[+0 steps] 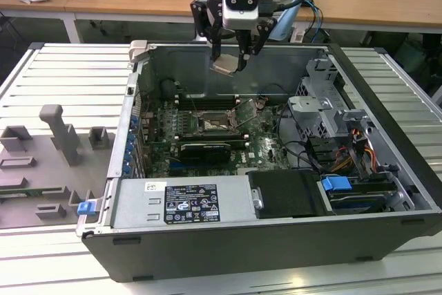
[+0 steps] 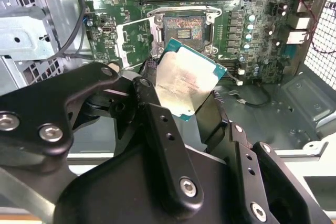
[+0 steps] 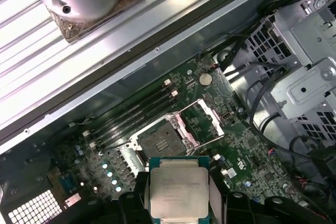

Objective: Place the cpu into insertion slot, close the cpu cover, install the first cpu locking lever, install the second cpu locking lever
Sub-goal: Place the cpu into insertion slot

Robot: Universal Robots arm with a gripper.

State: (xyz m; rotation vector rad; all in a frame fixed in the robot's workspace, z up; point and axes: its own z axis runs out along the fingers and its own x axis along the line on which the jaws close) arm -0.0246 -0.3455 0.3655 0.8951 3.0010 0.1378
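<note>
Nearest, along the lower edge of the exterior view: dark case (image 1: 207, 246), side panel off, lying on a ribbed metal table (image 1: 62, 74). Grey moulded blocks (image 1: 62, 139) on that table at mid left. Just inside the near wall, a labelled grey box (image 1: 183, 202); behind it, the green board (image 1: 266, 146). At frame centre, slot (image 1: 211, 124) bare, with cover (image 1: 246, 110) standing open just beside it, toward the right. Higher, at upper centre, gripper (image 1: 230, 56) hanging over the board, clenched on the cpu (image 1: 226, 65) by two opposite edges. Held well above the slot, touching nothing but the fingers. Square, so no long axis to name. Slightly tilted in the exterior view; metal top turned to the camera in both wrist views. One corner aimed toward the slot in the second wrist view. Farthest, across the top: wooden desks (image 1: 138, 5).
</note>
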